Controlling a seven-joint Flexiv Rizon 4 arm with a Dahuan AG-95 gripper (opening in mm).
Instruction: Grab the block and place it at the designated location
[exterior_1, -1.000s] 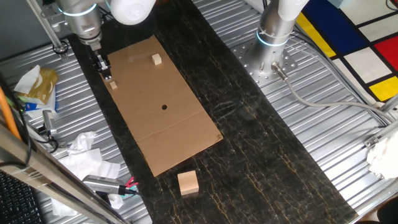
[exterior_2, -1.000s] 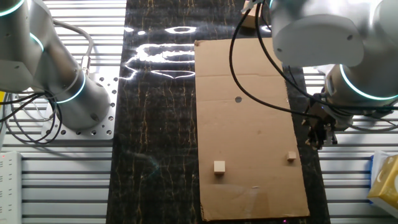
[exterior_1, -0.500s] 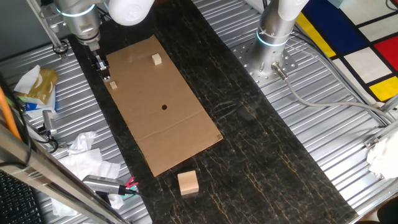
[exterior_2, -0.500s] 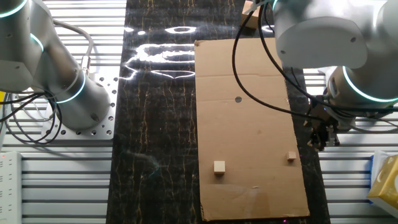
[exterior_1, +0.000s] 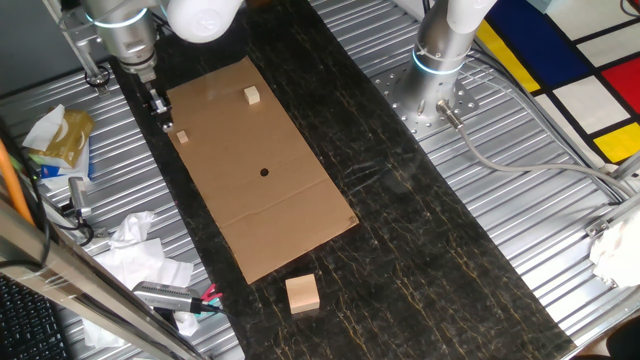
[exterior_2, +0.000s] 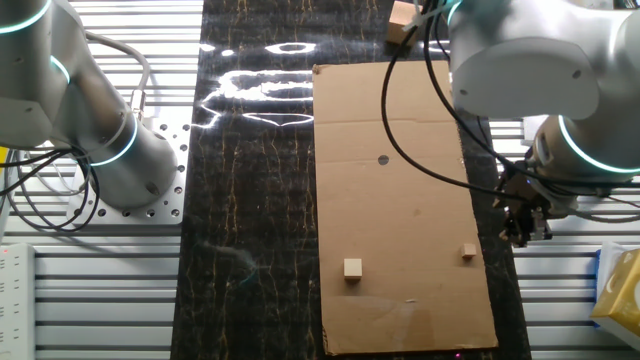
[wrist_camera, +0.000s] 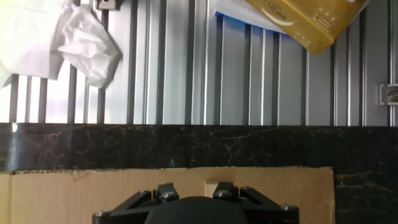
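One fixed view has the gripper (exterior_1: 160, 108) hanging just off the edge of the cardboard sheet (exterior_1: 290, 215), over the dark marble strip (exterior_1: 420, 250), and the tiny block (exterior_1: 182, 136) sits on the sheet right at that same edge, just beside the fingertips and not touching them. The black dot (exterior_1: 264, 172) marks the middle of the sheet, well apart from the tiny block. A slightly bigger block (exterior_1: 251, 95) rests near the sheet's far corner, and a much larger wooden cube (exterior_1: 302, 293) stands off the sheet on the marble, past its near end. From the other fixed view the gripper (exterior_2: 521, 230) is again beside the sheet's edge with the tiny block (exterior_2: 468, 251) lying free close by, nothing between the fingers (how far apart they stand, I cannot tell; they are small and dark here). The hand view shows only the gripper's black base over the sheet's (wrist_camera: 74, 193) edge, with crumpled tissue (wrist_camera: 68, 43) and a yellow packet (wrist_camera: 311, 18) lying beyond on the ribbed metal.
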